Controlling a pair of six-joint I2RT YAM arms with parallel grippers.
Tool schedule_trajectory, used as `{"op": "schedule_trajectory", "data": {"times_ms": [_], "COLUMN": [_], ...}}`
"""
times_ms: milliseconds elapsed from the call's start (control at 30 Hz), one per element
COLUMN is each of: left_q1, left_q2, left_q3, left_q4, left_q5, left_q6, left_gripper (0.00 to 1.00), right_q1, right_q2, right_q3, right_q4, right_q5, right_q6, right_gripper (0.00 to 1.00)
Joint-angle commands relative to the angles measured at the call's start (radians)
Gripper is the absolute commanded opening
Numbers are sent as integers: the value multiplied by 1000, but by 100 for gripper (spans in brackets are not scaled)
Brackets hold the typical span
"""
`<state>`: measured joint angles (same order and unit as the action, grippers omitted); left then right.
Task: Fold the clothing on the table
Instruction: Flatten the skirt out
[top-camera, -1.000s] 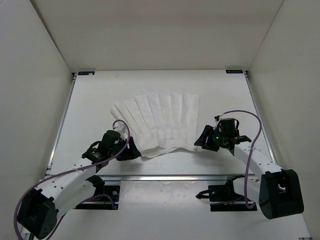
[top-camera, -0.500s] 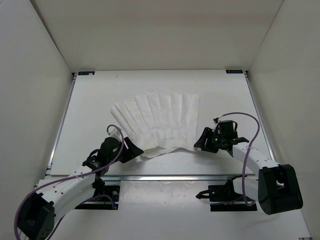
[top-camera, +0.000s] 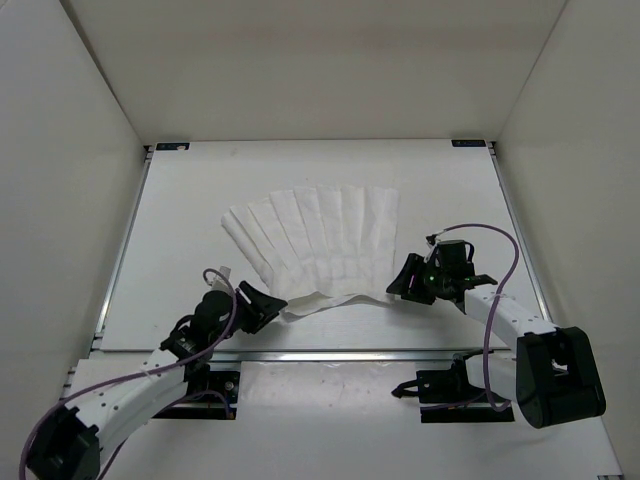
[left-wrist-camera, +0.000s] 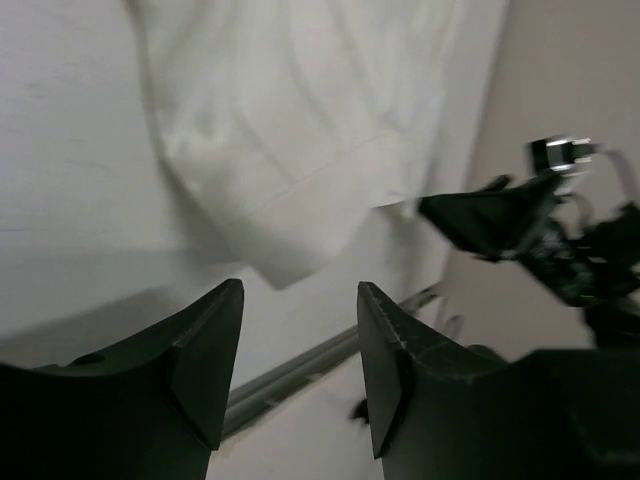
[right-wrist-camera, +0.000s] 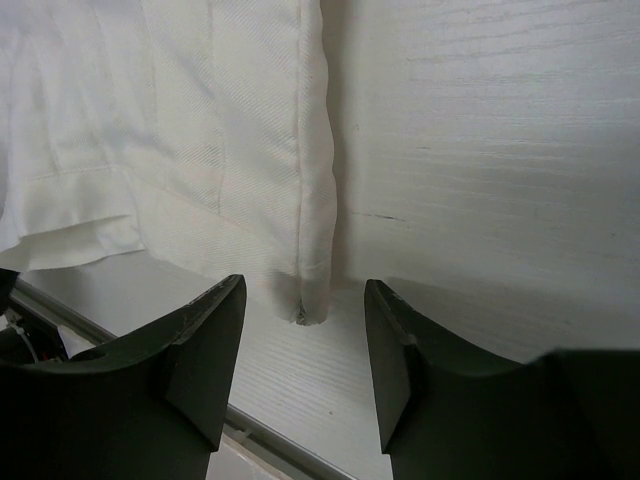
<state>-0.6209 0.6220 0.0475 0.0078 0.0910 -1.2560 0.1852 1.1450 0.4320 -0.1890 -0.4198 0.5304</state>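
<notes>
I see the clothing spread on the bench; left gripper and right gripper both open, empty, at its lower corners.

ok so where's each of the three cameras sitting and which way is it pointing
Top external: above and behind the robot, looking down at the table, the clothing, the left gripper and the right gripper.
Left wrist: on the left wrist, low, facing the clothing's near corner between its own open fingers; the right gripper shows beyond.
Right wrist: on the right wrist, facing the clothing's right edge between its own fingers.
Shared: the clothing shows in all three.
</notes>
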Motion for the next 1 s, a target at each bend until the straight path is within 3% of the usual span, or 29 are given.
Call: {"op": "schedule_trajectory", "data": {"times_ms": [0,133,300,700,967], "left_q1": [16,79,61,38,0], "left_q2": [-158,-319,-326,39,307], "left_q3": [-130,-213,-195,-126,-52], "left_q4": [41,-8,-109,-20,132], "left_q5": [-57,-14,-14,58,20], "left_q6": [-193,-310,-329,-350,-338], "left_gripper": [59,60,61,64,65], "right_q1": [3,-1,6,-18,-24], "right_q2": [5,9,36,51,68], "right_q3": [-4,2,20,19,22], "right_q4": [39,48,51,80,94], "right_q5": [-11,-19,-25,-45,-65], "right_q6": [-4,-1,-7,3,-3], "right_gripper": [48,48,48,48,49]}}
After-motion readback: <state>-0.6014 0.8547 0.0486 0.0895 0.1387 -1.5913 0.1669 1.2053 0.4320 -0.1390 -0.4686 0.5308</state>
